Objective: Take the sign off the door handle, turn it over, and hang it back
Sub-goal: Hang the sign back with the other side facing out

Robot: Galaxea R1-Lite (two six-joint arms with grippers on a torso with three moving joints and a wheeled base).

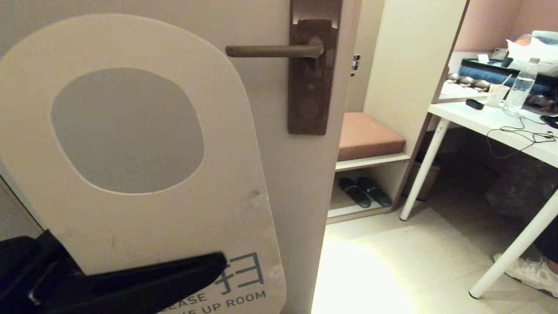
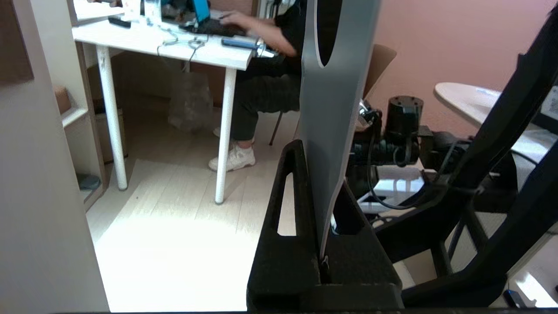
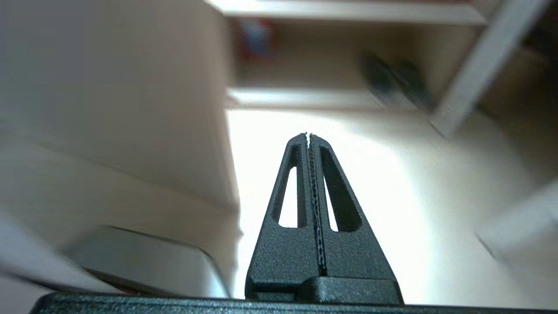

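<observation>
My left gripper (image 1: pixel 209 268) is shut on the lower part of the sign (image 1: pixel 174 231) and holds it up close in the head view, left of and below the door handle (image 1: pixel 270 51). The sign hangs free of the handle. Its off-white "PLEASE MAKE UP ROOM" face is toward the head camera, with the large round hole uppermost. In the left wrist view the sign (image 2: pixel 335 109) stands edge-on between the fingers of the left gripper (image 2: pixel 320 168), slate-blue face showing. The lever sticks out to the left from its dark bronze plate (image 1: pixel 311 87). My right gripper (image 3: pixel 308 137) is shut and empty, low above the floor by the door.
The door edge (image 1: pixel 324 183) runs down the middle. Right of it stands a shelf unit with a brown cushion (image 1: pixel 368 137) and slippers (image 1: pixel 364 192). A white table (image 1: pixel 488 122) with a bottle (image 1: pixel 521 87) and cables stands at the right. A seated person's shoe (image 1: pixel 532 272) is beside a table leg.
</observation>
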